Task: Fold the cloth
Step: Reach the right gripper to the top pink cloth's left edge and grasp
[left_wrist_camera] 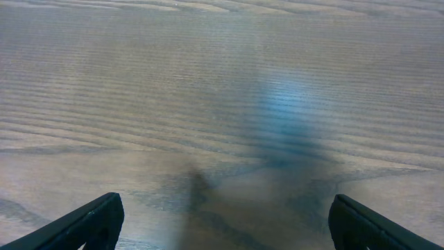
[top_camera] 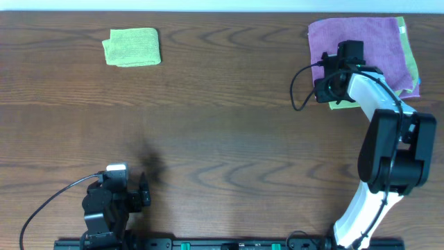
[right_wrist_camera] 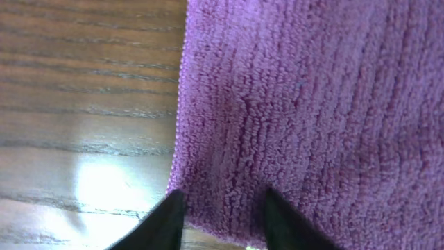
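My dark wood-grain table [top_camera: 222,139] fills the view. At its far right corner lies the square purple terry cloth [top_camera: 361,38], flat on a lime-green cloth [top_camera: 413,66] that peeks out along its edges. It looks soft, light and limp, with a nubby pile that should grip well; I'd pinch a near corner. A folded green microfibre cloth [top_camera: 132,47] sits far left. My right gripper [right_wrist_camera: 227,219] rests slightly parted on the purple hem. The left gripper [left_wrist_camera: 232,226] hangs wide, empty.
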Robot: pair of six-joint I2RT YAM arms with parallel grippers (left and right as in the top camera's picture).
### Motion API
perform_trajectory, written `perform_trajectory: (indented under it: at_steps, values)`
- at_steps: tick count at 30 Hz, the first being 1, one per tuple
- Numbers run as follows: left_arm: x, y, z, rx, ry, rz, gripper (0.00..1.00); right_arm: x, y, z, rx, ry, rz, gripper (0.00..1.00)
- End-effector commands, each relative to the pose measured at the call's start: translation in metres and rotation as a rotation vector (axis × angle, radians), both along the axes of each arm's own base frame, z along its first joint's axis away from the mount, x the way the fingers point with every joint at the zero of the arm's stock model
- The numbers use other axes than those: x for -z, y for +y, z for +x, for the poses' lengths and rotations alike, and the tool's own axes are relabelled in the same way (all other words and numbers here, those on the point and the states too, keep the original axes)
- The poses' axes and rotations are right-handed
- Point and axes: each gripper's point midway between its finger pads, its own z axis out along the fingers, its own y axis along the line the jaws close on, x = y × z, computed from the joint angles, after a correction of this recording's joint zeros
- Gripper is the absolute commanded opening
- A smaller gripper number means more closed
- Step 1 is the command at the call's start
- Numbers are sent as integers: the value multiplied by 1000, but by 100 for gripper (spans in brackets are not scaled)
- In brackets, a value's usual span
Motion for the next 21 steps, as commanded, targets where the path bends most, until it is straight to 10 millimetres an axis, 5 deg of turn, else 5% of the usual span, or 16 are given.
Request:
perform_trajectory:
  at_steps: [1,6,9,10,11,12,21]
  values:
    - [7,1,-2,-14,18,-2,95,-5,3,6,-8,-16,-2,22]
    - [7,1,-2,-14,18,-2,96,-5,10,5,-25,-7,-2,2]
    - [7,1,-2,-14,18,-2,95,-6,14,4,-35,-4,-5,1]
    - [7,1,-2,-14,19,-2,95,-6,15,3,-37,-2,-6,9]
    - [7,1,-2,-14,18,-2,95,-5,16,3,-40,-1,-9,44]
    - [7,1,-2,-14,19,-2,95,-5,16,3,-47,0,-11,65]
    - [7,1,-2,-14,18,-2,95,-7,13,7,-58,-18,-37,70]
